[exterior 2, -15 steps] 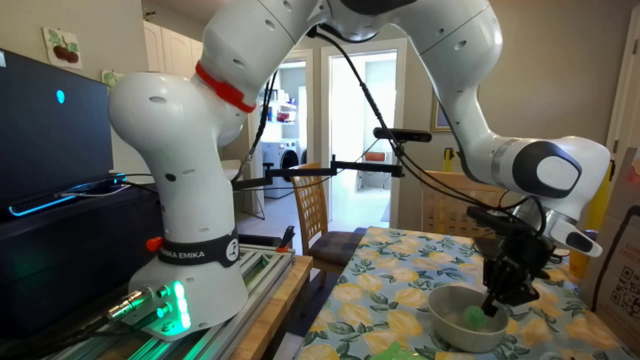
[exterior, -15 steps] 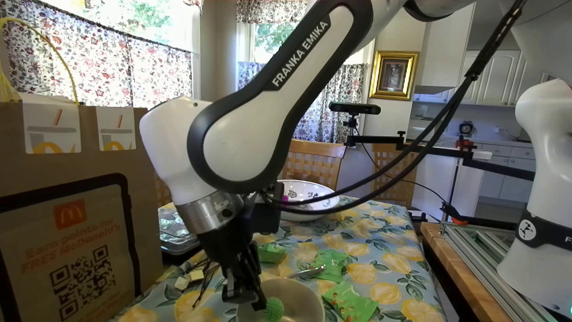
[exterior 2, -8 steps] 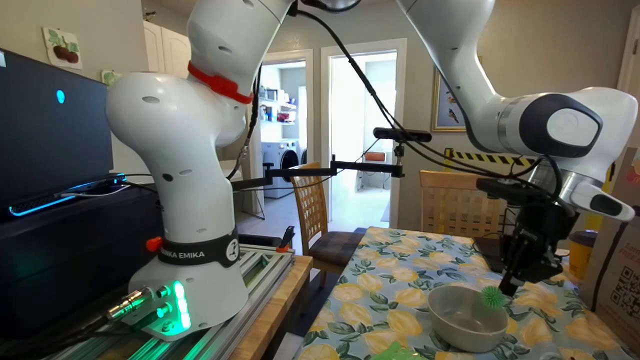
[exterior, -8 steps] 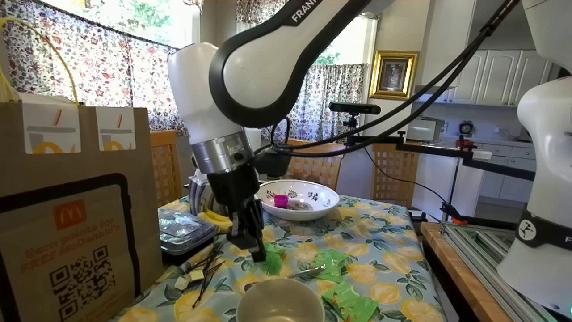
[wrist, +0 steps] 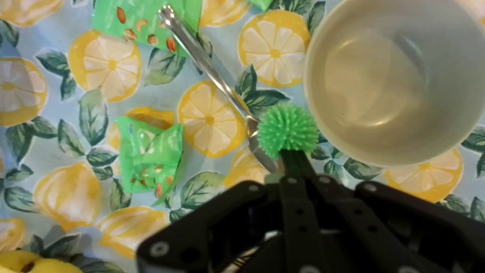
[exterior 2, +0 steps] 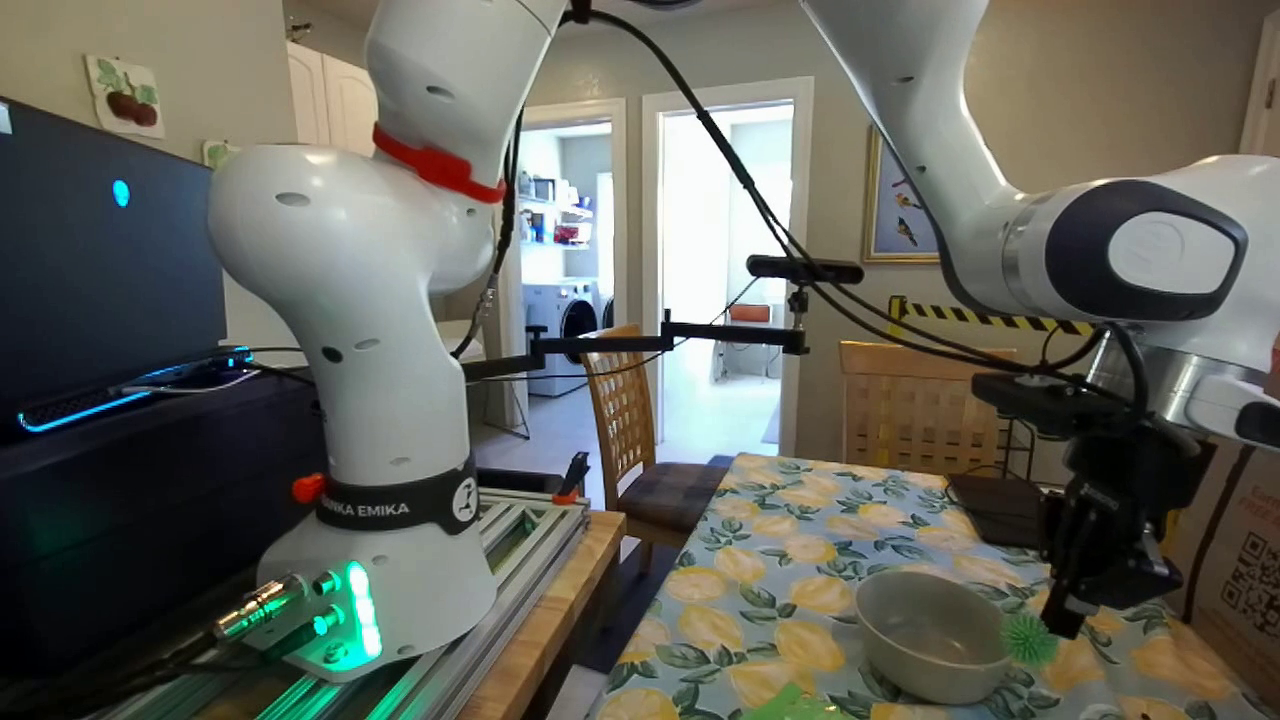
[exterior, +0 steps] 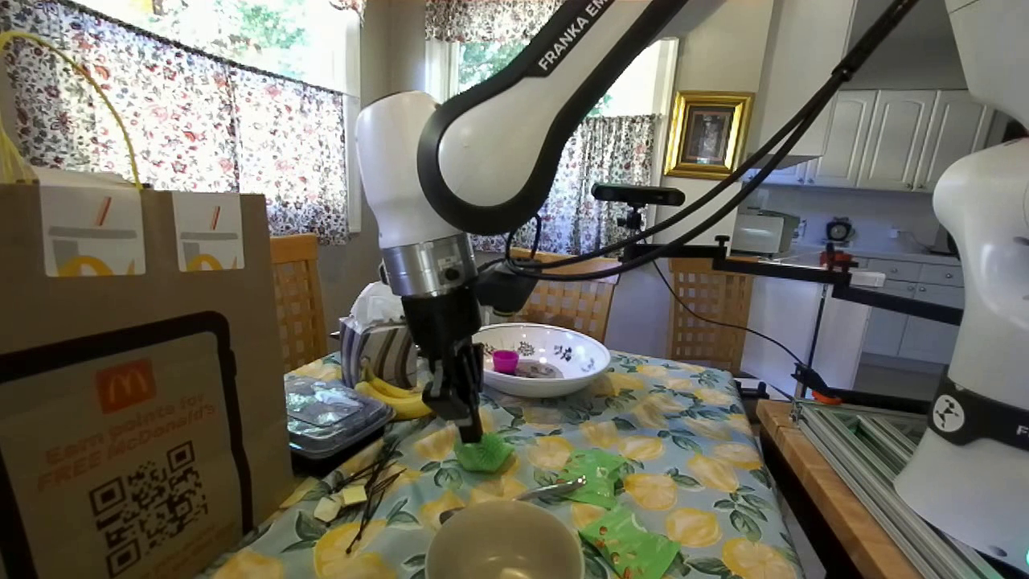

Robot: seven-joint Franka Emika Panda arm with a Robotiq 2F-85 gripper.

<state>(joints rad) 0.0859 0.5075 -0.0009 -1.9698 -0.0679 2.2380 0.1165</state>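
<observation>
We have the round, bright green, rubbery-looking spiky ball right at the tips of the black, bolted, two-fingered gripper: fingers pressed together, a pinch on one side of it, and most of the ball sticking out past them. So where is it? Above the table, draped in its pale blue lemon-print cloth, and well in from the edge that faces the robot's white base. Looking down from the wrist, we see the ball lapping over one side of the shiny silver metal spoon, just where the handle widens into the head. The round, plain, cream-coloured bowl stands near, and in an exterior view we catch a gap between its rim and the ball; those two are apart. On the ball's other side, from the wrist, we pick out a small, crumpled, shiny green snack packet on the cloth, away from the fingers. And over toward the table's far edge, in an exterior view, we have a wide, round white dish with a dark floral pattern, a small magenta cup sitting inside it.
</observation>
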